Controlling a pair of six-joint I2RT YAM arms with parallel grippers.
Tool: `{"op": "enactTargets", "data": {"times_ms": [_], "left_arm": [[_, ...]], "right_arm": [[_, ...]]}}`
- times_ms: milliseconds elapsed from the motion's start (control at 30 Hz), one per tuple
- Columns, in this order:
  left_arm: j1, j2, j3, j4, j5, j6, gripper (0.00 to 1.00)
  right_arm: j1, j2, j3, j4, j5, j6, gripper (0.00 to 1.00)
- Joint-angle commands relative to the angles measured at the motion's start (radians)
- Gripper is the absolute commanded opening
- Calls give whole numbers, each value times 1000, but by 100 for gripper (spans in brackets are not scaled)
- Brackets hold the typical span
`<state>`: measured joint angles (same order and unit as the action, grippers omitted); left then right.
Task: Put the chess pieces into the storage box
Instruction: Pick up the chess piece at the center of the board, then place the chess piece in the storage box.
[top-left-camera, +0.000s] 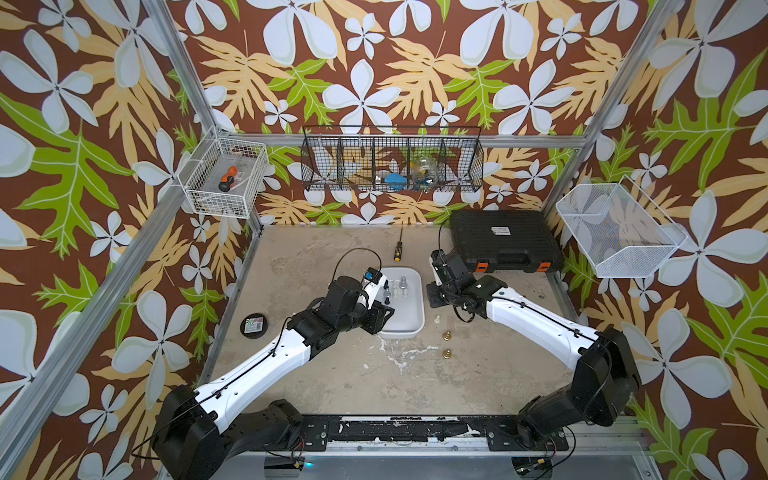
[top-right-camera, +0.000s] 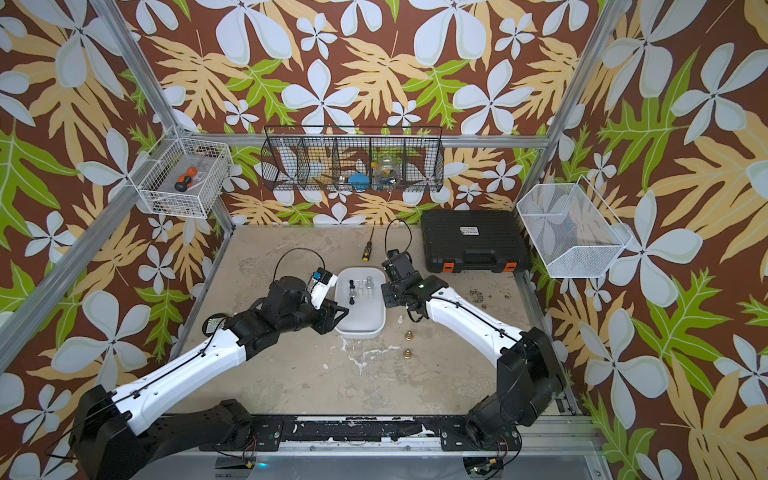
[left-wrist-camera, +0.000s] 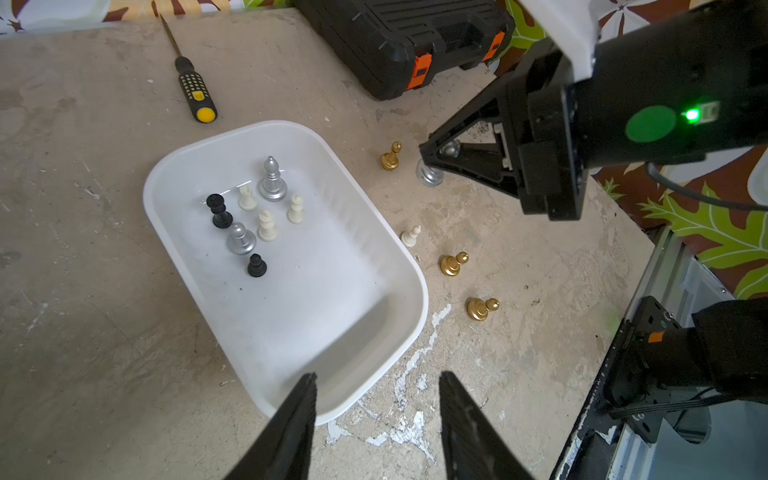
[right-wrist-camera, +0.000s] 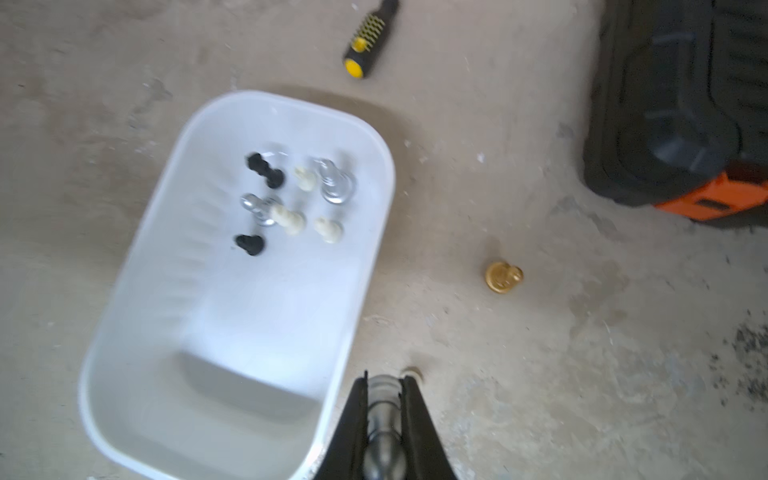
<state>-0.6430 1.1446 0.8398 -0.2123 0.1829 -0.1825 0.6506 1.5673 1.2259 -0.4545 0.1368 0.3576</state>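
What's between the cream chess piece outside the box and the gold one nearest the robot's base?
A second gold piece, standing apart from the cream piece and the nearest gold piece; the left wrist view shows it.

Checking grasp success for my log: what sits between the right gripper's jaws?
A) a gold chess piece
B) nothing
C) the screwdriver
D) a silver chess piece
D: the right wrist view shows the right gripper shut on a silver chess piece just outside the storage box.
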Motion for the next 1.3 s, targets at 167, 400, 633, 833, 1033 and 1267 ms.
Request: {"op": "enactTargets", "data": {"times_ms": [167,400,633,833,1033,1267], "left_arm": [[11,-6,-7,22,-45,-32,50],[11,-12,-10,18,-54,-28,50],[11,-8,-5,11,-53,-26,50],[11,-8,-8,4,-56,-25,50],[11,-8,-8,1,-58,-24,50],[11,-5,-5,-1,-56,-23,50]], "right_arm": [[111,216,164,66,-23,-68,10],[125,312,134,189,-10,-75,10],[127,341,48,328,51,-67,10],[127,351,-20,436,93,-40,10],[127,382,-40,499,101,-25,10],[127,399,-70,576,140,-29,9]]}}
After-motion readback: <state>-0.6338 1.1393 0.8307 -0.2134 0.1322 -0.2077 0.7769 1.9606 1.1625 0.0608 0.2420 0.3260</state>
